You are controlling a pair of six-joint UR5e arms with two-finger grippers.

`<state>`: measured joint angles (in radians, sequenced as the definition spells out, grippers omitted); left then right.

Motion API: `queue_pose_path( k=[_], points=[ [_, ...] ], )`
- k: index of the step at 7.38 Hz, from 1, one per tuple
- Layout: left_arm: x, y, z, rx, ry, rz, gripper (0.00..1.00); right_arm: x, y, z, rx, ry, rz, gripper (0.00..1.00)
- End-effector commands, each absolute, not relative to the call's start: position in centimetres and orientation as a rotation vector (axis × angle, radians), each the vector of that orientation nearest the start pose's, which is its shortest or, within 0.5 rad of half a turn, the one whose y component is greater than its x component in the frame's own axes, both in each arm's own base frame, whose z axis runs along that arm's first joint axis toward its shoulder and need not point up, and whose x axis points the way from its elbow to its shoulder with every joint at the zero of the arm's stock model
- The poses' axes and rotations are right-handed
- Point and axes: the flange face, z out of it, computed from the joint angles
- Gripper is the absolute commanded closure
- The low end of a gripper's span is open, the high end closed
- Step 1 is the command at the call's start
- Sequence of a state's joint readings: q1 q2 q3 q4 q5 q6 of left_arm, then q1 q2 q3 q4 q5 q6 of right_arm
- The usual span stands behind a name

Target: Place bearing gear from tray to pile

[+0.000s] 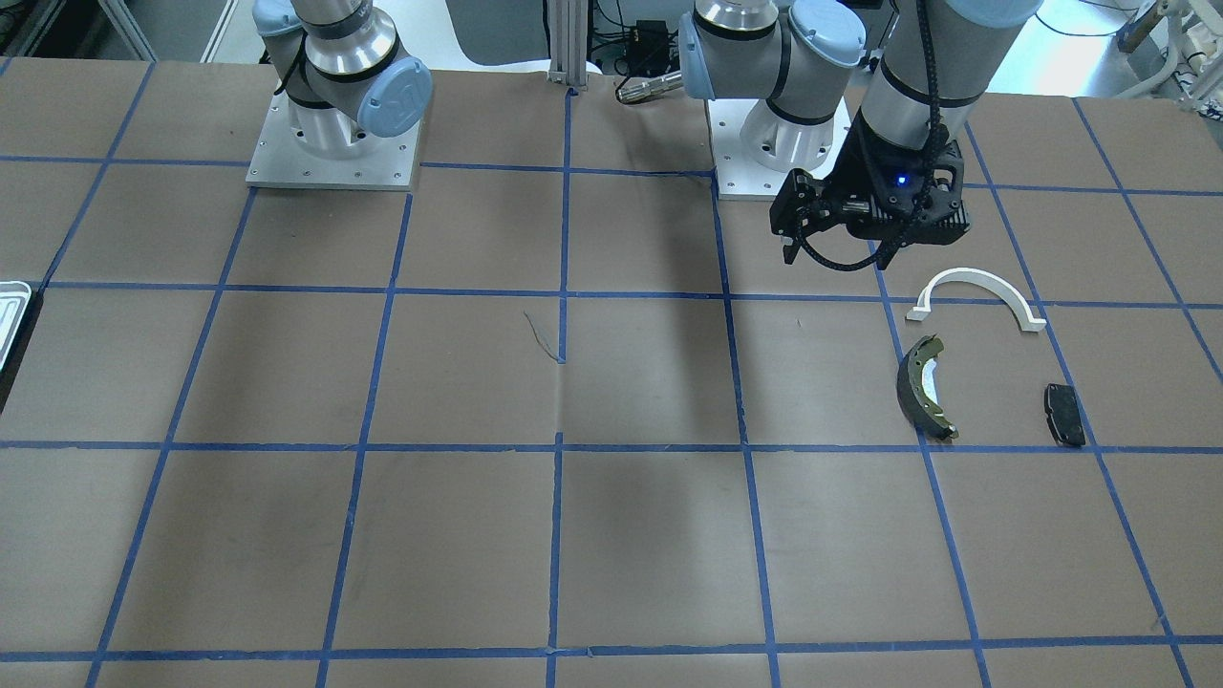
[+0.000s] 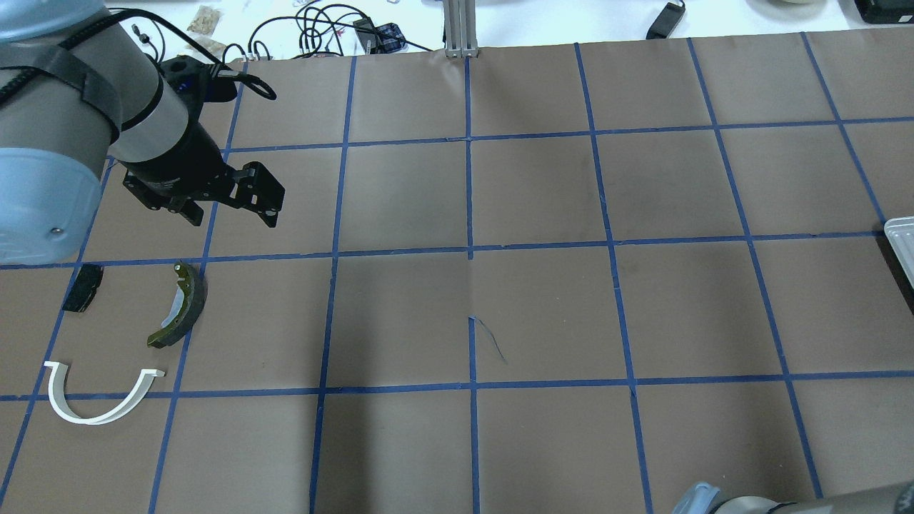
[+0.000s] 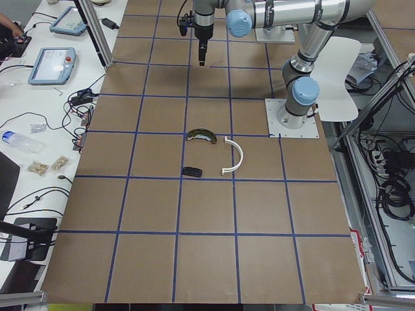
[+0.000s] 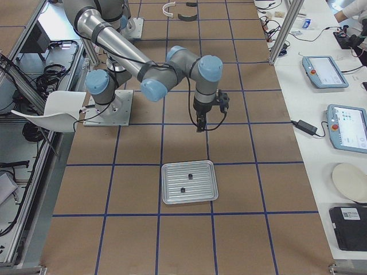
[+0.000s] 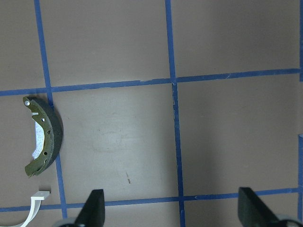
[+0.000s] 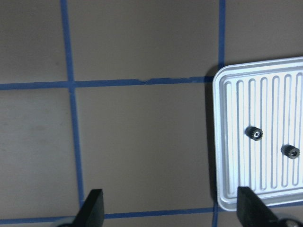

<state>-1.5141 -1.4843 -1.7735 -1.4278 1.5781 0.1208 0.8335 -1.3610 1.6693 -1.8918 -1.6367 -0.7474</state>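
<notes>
Since the two bearing gears [image 6: 255, 133] lie on the ribbed tray [image 6: 236, 94], off to one side of the right gripper [image 6: 171, 213] and outside its gap, no pickup has begun. Its jaws are spread wide and empty, likely a pre-grasp hover. The left gripper [image 5: 173, 213] is also spread and holds nothing. The pile's brake shoe [image 5: 45, 137] lies ahead of and outside its jaws, with the white half-ring bracket [image 1: 976, 277] and black pad [image 1: 1064, 414] nearby. The bare table ahead of the gap probably serves as the drop spot.
</notes>
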Motion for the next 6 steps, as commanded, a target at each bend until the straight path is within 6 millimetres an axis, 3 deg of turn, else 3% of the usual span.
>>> queue_pose_path(
  k=[1,2,3,4,6],
  points=[
    [-10.6,-46.4,44.2,0.101,3.133,-0.038,0.0,-37.4,-48.8,29.5,-0.109,3.197,0.033,0.01],
    [-10.7,-46.2,44.4,0.106,3.131,-0.045,0.0,-40.4,-48.0,26.1,-0.1,3.182,0.045,0.05],
    [-10.7,-46.2,44.4,0.105,3.129,-0.044,0.0,-42.0,-48.0,22.8,-0.085,3.153,-0.001,0.1],
    [-10.6,-46.2,44.4,0.105,3.128,-0.042,0.0,-42.3,-48.3,20.8,-0.13,3.139,0.009,0.1],
    [-10.6,-46.1,44.5,0.103,3.129,-0.047,0.0,-41.8,-47.9,19.4,-0.153,3.113,0.041,0.19]
  ],
)
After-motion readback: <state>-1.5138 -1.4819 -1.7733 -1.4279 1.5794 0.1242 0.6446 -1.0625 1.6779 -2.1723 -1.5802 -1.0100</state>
